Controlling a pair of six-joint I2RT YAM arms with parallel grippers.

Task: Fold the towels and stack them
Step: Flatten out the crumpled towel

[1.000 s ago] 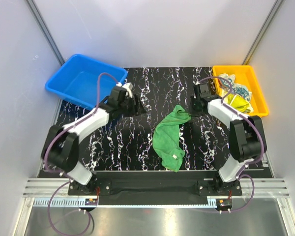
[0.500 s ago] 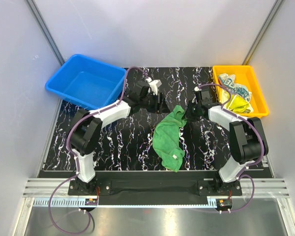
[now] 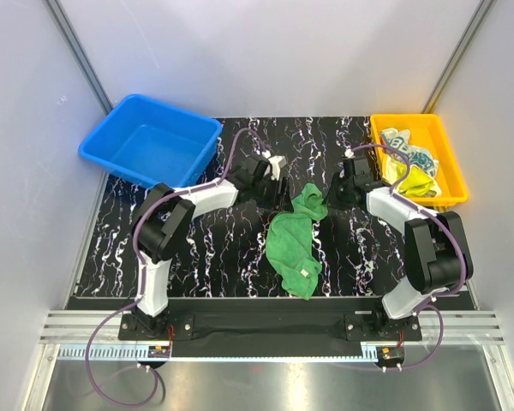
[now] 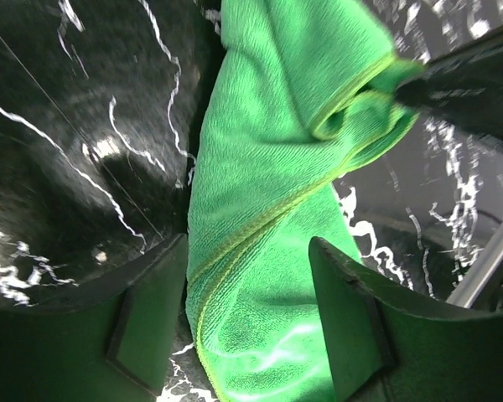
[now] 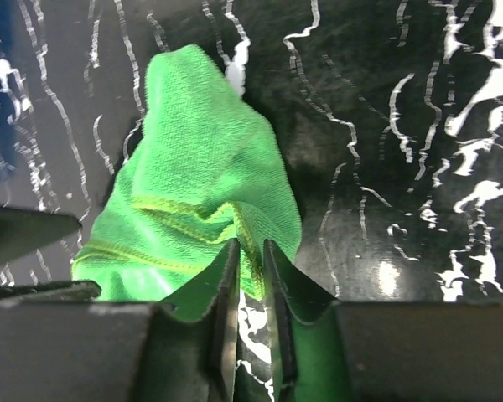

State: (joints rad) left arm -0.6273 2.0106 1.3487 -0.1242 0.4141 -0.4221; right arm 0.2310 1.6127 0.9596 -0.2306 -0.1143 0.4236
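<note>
The green towel (image 3: 295, 244) is soft, looped microfibre cloth with a stitched hem. The desk (image 3: 218, 257) is glossy black, marble-veined. The blue bin (image 3: 150, 145) and yellow bin (image 3: 454, 171) are smooth, shiny plastic.

You've swung the left gripper (image 3: 281, 192) from beside the blue bin (image 3: 150, 145) over to straddle the green towel (image 3: 295, 244). The right gripper (image 3: 329, 199) has reached its top corner, which is now bunched.
</note>
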